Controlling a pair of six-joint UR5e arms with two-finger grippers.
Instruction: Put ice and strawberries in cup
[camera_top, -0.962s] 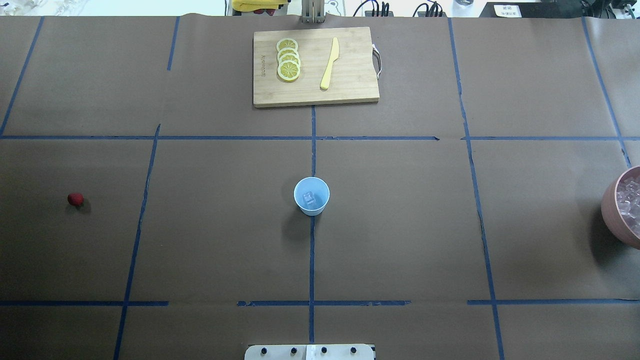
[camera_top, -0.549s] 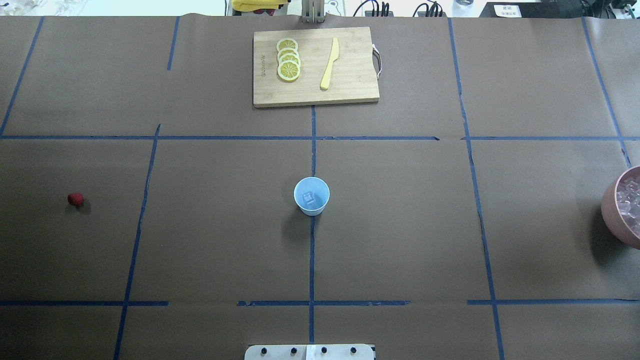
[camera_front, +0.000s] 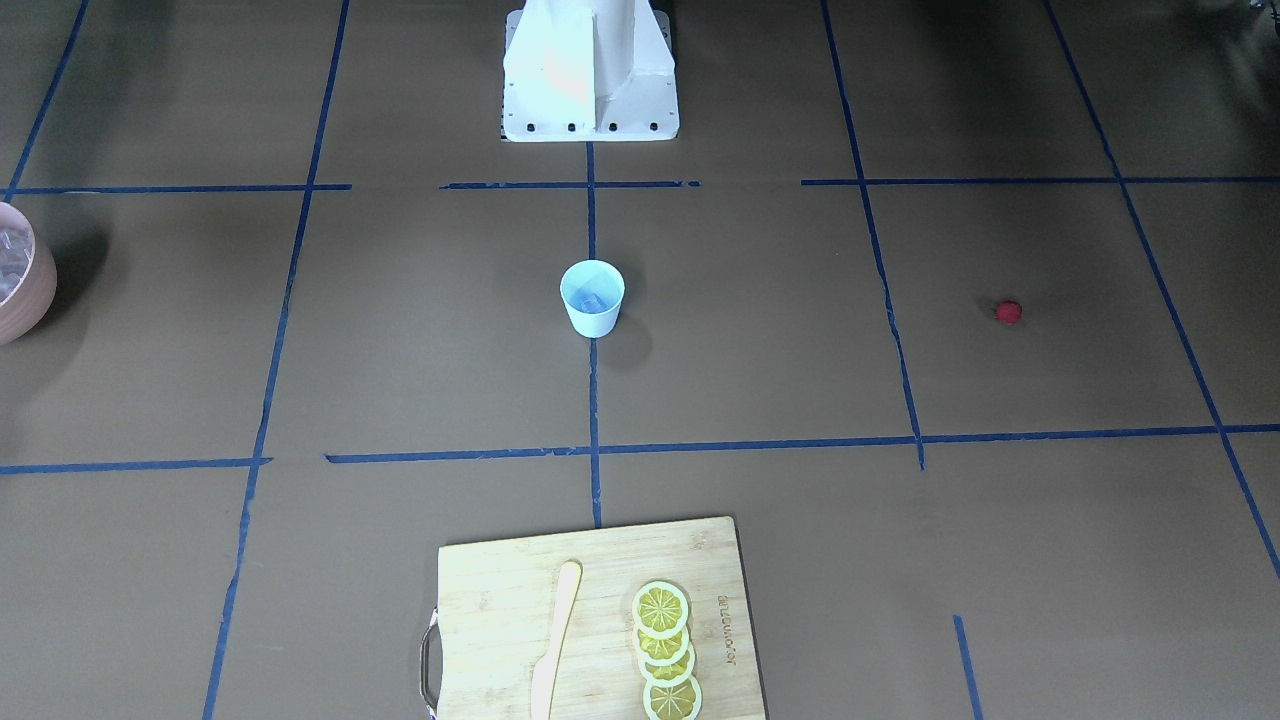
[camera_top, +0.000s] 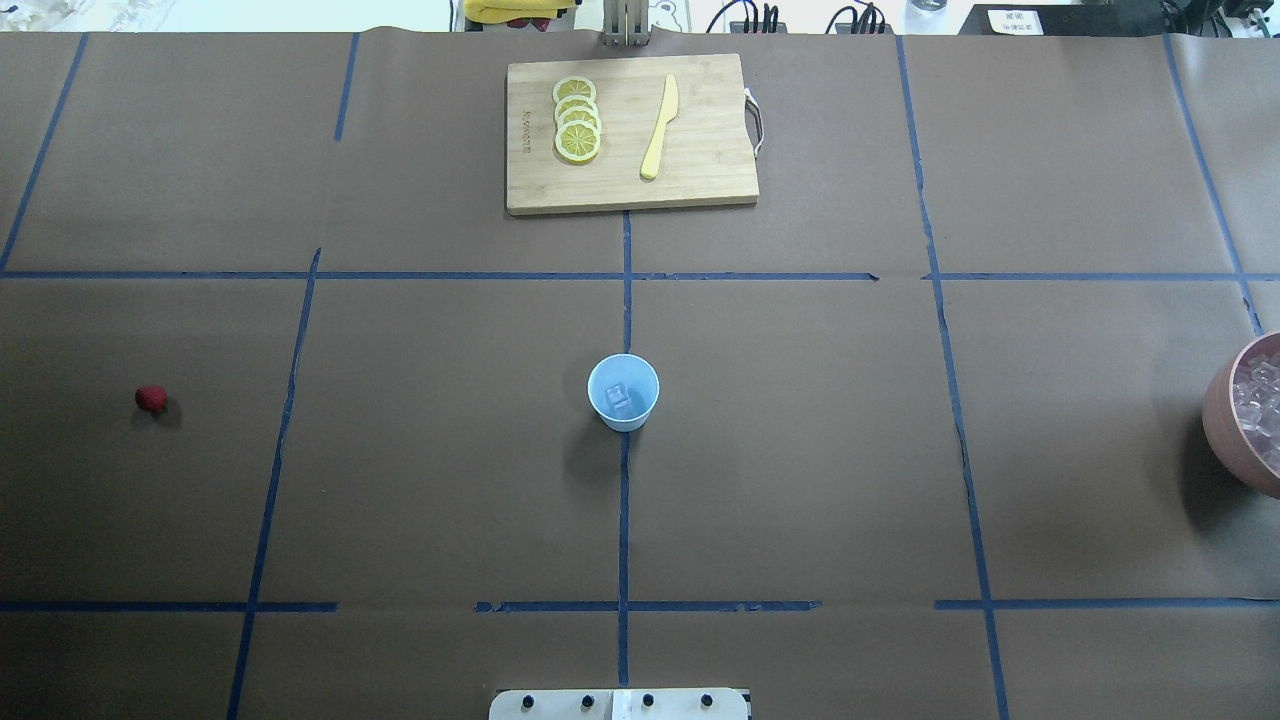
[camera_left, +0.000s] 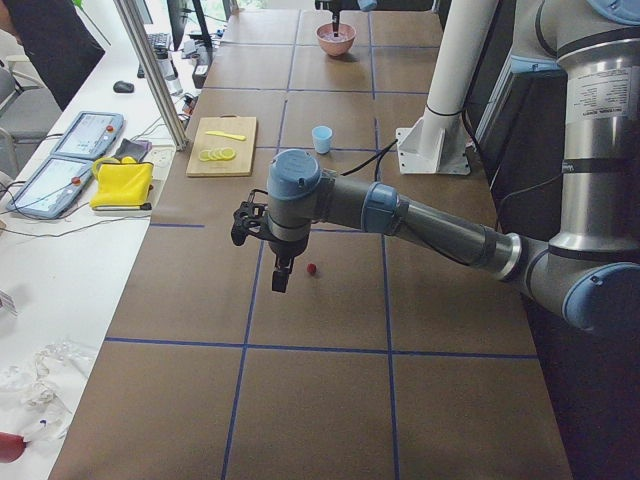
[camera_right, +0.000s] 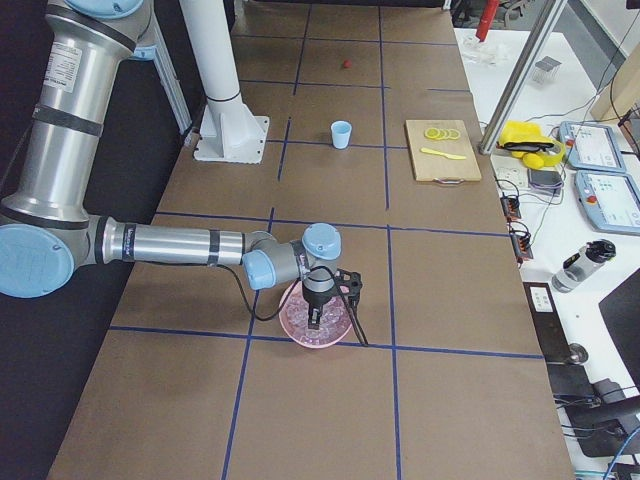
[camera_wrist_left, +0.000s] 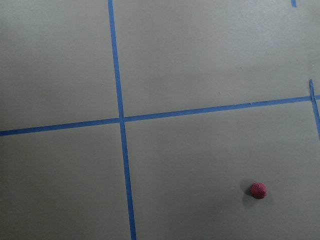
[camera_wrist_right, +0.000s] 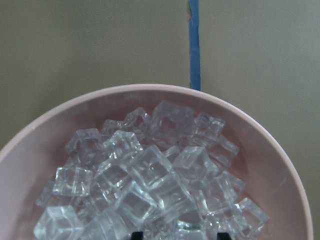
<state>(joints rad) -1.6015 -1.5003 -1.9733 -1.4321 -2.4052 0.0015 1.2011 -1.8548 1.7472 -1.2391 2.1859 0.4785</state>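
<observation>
A brown papered table (camera_top: 800, 450) with blue tape lines. A small pale blue cup (camera_top: 623, 392) stands upright at its middle, with one clear cube (camera_top: 620, 398) lying inside. The strawberry (camera_top: 151, 398) sits alone on the robot's far left, well apart from the cup. More ice (camera_wrist_right: 150, 175) is heaped in a pink bowl (camera_top: 1222, 415) on the far right. The left gripper (camera_left: 282, 278) hangs above the table near the berry; whether its fingers are spread or closed cannot be told (only the side camera shows it). The right gripper (camera_right: 317, 318) hangs just over the bowl, and its two dark tips stand apart at the bottom edge of its wrist view, nothing clamped between them. Several things could go wrong. The berry lies low and right of centre in the left wrist view, so a straight drop would likely miss it or clip its side, and a round berry would probably roll away. The cubes are packed and look slick, so closing fingers might squeeze one out, catch two at once, or shove the bowl. Both carries to the cup are long, giving a poor grip time to fail. The cup looks light and its mouth is narrow: a low approach could tip it, and both arms arriving together could clash.
</observation>
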